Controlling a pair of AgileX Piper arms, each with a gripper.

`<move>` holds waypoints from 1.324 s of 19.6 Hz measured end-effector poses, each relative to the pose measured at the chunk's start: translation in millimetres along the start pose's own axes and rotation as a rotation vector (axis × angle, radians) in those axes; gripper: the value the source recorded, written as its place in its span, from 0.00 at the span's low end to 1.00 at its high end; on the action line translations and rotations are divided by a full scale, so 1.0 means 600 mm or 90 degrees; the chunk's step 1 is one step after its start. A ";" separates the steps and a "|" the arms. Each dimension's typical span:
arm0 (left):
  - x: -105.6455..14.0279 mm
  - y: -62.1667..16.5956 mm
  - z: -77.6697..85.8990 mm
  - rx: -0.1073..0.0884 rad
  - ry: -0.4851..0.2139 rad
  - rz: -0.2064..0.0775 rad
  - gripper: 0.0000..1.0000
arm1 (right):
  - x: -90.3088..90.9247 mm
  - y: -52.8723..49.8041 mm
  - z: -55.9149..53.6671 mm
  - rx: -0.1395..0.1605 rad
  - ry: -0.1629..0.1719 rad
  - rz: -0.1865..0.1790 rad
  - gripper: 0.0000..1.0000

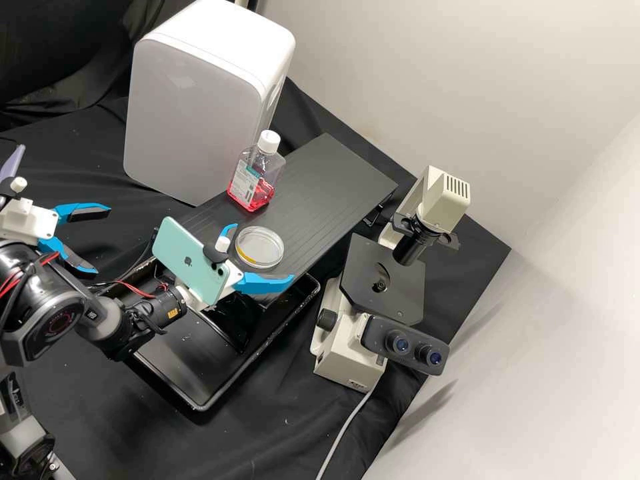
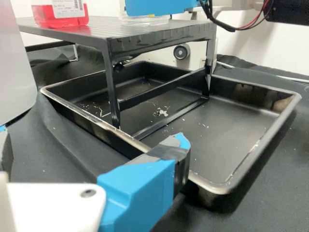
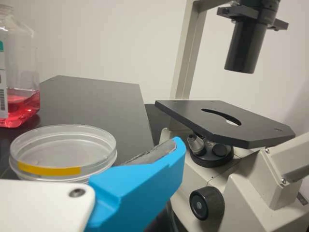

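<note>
A clear petri dish (image 1: 259,247) (image 3: 63,151) with a yellow strip on its side lies on the near end of a black raised shelf (image 1: 320,193) (image 3: 91,101). My right gripper (image 1: 260,255) is open with a blue finger on either side of the dish; one finger (image 3: 145,179) sits just beside the rim. A flask of red liquid (image 1: 255,175) (image 3: 14,82) with a white cap stands farther back on the shelf. My left gripper (image 1: 100,240) (image 2: 91,137) hangs open and empty over the black cloth, left of a black tray (image 1: 200,373) (image 2: 251,159).
The shelf's near legs (image 2: 112,92) stand inside the tray. A white microscope (image 1: 373,313) (image 3: 227,121) stands right of the shelf, its black stage beside the dish. A large white box (image 1: 200,93) is behind the flask. A white wall closes the right side.
</note>
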 end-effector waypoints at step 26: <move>0.001 -0.002 -0.001 0.000 0.001 -0.004 1.00 | 0.000 0.000 0.000 0.001 0.000 0.000 0.00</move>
